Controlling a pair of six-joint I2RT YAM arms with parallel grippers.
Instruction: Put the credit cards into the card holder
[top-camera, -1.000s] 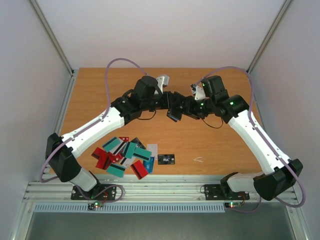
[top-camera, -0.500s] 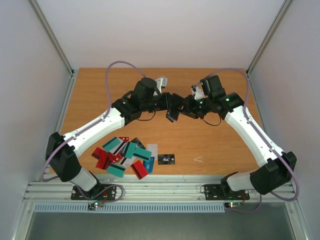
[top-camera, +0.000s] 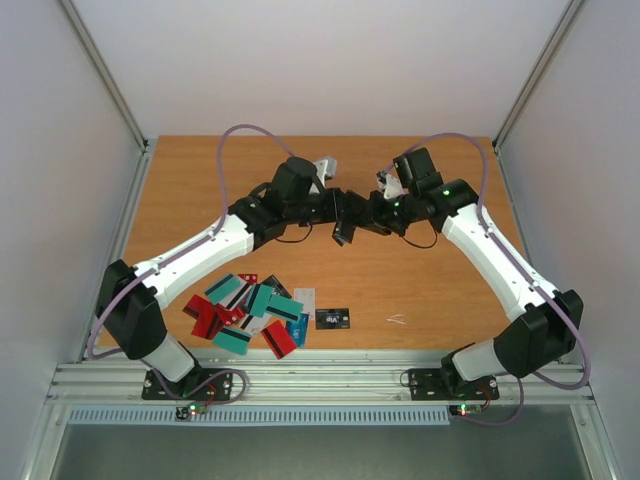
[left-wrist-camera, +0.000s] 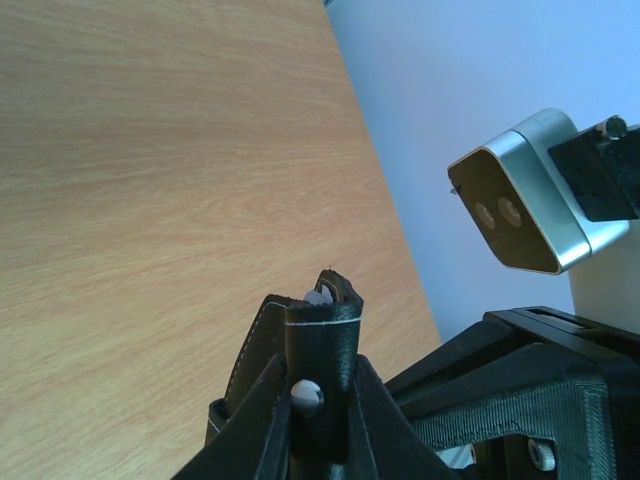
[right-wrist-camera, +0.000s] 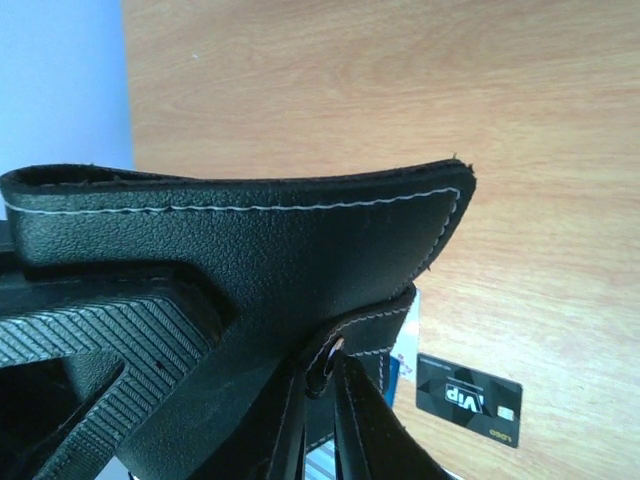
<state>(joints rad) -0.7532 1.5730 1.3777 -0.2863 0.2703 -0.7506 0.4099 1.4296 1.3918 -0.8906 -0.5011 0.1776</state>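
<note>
The black card holder (top-camera: 345, 218) hangs in the air above the middle of the table, held between both grippers. My left gripper (top-camera: 338, 208) is shut on its snap strap (left-wrist-camera: 322, 350). My right gripper (top-camera: 372, 215) is shut on another flap of the holder (right-wrist-camera: 240, 235). The credit cards (top-camera: 250, 312) lie in a loose pile of teal, red, blue and white near the front left. A flat black card with white print (top-camera: 334, 318) lies just right of the pile and also shows in the right wrist view (right-wrist-camera: 470, 398).
The wooden table (top-camera: 200, 190) is walled by a metal frame and pale panels. The right wrist's camera housing (left-wrist-camera: 530, 195) shows close in the left wrist view. A small pale scrap (top-camera: 398, 320) lies on the table front right of centre.
The right arm has moved in toward the left one, but the holder sits roughly where it was. The cards have not moved.
</note>
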